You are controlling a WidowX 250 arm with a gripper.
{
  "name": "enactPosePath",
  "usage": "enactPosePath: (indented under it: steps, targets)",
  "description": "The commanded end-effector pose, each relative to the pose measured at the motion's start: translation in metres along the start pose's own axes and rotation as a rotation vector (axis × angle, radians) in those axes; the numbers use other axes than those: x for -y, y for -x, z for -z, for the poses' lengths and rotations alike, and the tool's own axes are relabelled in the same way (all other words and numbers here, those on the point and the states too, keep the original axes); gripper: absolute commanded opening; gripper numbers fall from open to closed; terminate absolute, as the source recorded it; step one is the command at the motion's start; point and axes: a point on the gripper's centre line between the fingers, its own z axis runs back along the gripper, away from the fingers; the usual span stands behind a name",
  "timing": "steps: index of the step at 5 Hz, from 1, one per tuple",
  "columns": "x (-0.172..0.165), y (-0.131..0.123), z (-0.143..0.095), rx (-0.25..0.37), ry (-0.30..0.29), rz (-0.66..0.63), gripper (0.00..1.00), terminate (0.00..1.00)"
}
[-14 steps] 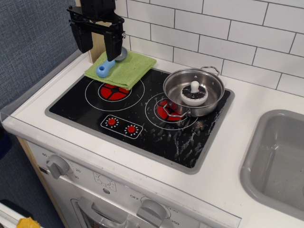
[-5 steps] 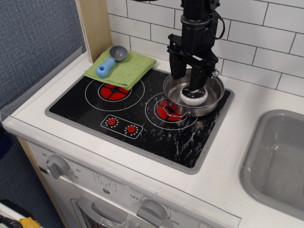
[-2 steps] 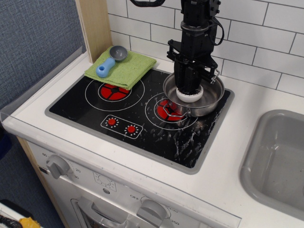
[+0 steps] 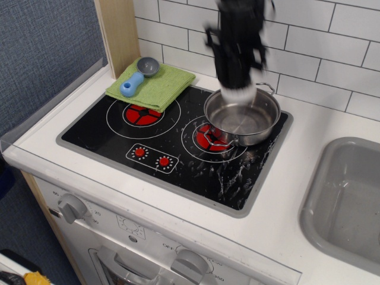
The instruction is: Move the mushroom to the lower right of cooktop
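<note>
The black gripper (image 4: 237,83) hangs above the steel pot (image 4: 242,117) at the back right of the cooktop (image 4: 178,142). It is blurred by motion. It is shut on the mushroom (image 4: 238,94), whose white cap shows just under the fingers, lifted clear of the pot. The pot holds nothing now. The cooktop is a glossy black panel with a grey rim, two red burners and two small red dials.
A green cloth (image 4: 151,86) with a blue-handled grey scoop (image 4: 138,75) lies at the cooktop's back left. A grey sink (image 4: 350,202) is at the right. A wooden post (image 4: 119,35) stands behind the cloth. White tiles back the counter.
The gripper came over from the scoop to the pot, lowered onto the mushroom and closed on it. It has now lifted the mushroom up out of the pot.
</note>
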Motion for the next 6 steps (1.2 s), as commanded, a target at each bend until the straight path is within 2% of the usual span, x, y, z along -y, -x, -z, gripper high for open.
enactPosePath:
  steps: [1,2,3,4,6]
  targets:
    - [-0.023,0.060,-0.036,0.058,-0.024,0.042,0.00,0.00]
    - [0.004,0.078,-0.030,0.046,-0.020,0.138,0.00,0.00]
    - [0.030,0.098,-0.019,0.021,-0.022,0.186,0.00,0.00]
    - [0.044,0.109,0.001,-0.024,-0.049,0.193,0.00,0.00]
    - [0.063,0.110,0.032,-0.077,-0.070,0.235,0.00,0.00]
